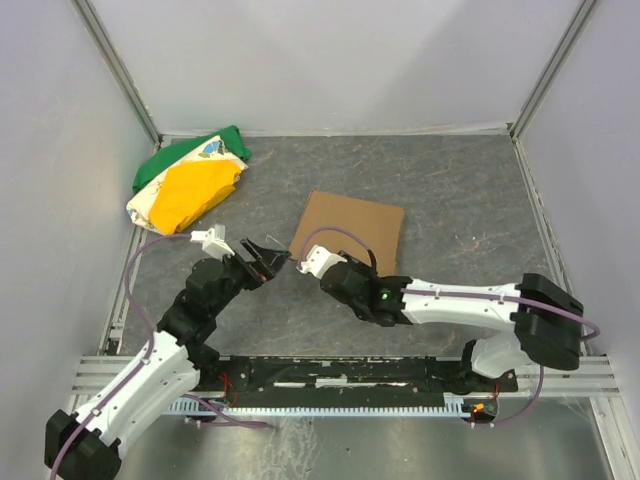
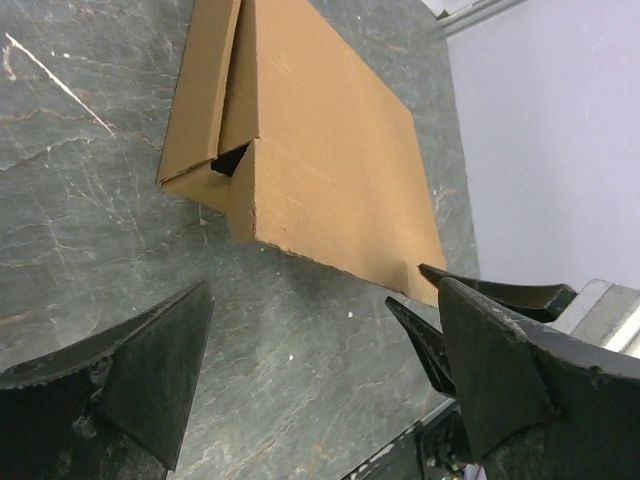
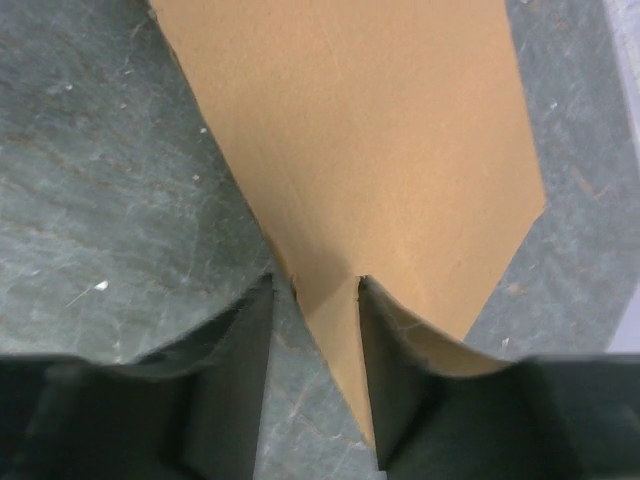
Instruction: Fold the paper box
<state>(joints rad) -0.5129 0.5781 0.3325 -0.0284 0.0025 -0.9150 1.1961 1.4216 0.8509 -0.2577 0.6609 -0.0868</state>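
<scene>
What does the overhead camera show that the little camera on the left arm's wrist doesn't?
Only the overhead view shows the green, yellow and white cloth bundle in the far left corner, both whole arms, and the paper box as a flat brown rectangle. Only the left wrist view shows the box's end, where a folded flap leaves a dark gap, framed by the left gripper's wide-open fingers. Both show the box on the grey table and the right gripper at its near corner.

- Left gripper [image 1: 263,259]: jaws spread wide, arm angled forward and rightward.
- Right gripper [image 1: 300,256]: jaws narrowly parted, arm stretched leftward, low.
- Grippers near, not touching.
</scene>
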